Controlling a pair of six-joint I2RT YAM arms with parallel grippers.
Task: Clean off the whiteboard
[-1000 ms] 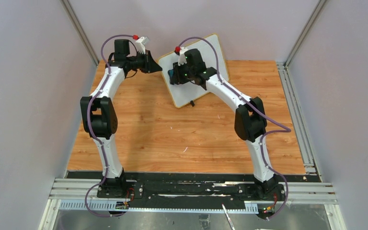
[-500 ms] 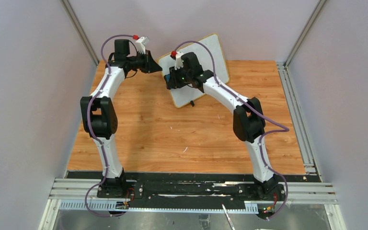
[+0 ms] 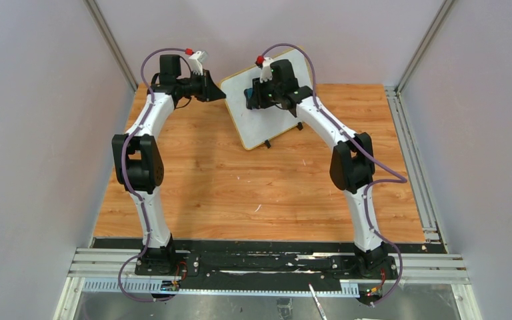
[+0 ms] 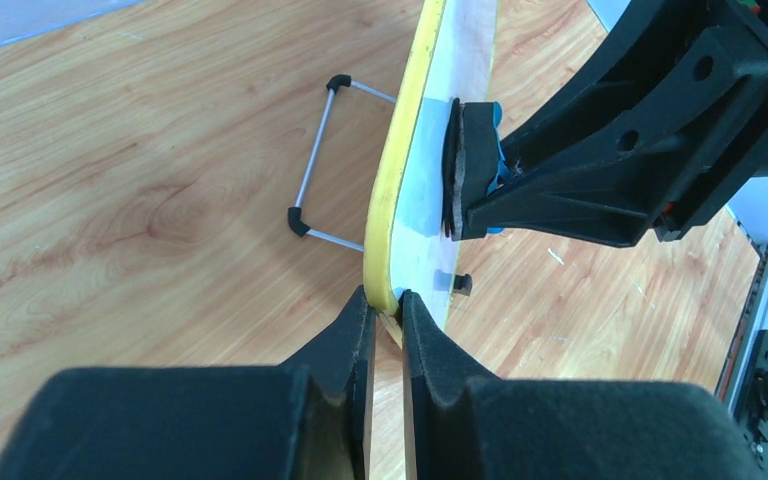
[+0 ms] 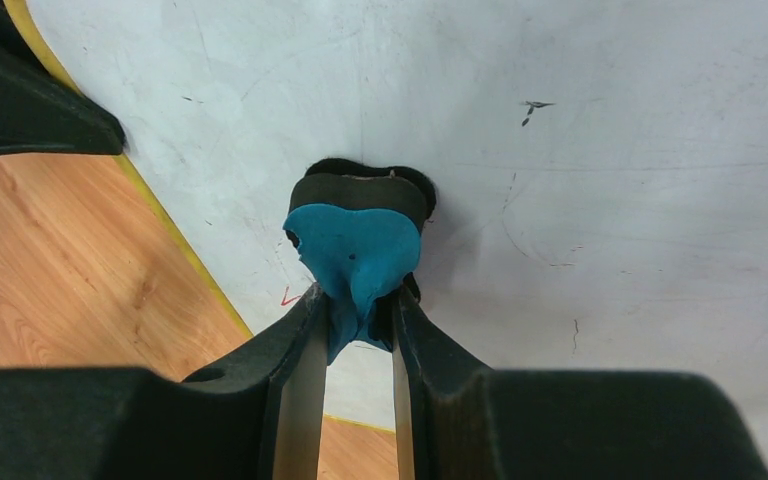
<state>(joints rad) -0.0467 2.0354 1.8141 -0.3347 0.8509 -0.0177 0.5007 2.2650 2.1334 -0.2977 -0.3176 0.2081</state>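
The whiteboard stands tilted at the back of the table, white with a light frame and black feet. In the right wrist view its face is mostly clean, with a small red mark near the left edge and a few dark specks. My left gripper is shut on the board's left edge. My right gripper is shut on a blue eraser, whose black pad presses on the board's face. The eraser also shows in the left wrist view.
The wire stand with black tips shows behind the board in the left wrist view. Grey walls close in the wooden table on three sides. A metal rail runs along the right edge.
My right gripper moved the eraser left across the board, then back right and higher up. The left arm has not moved.
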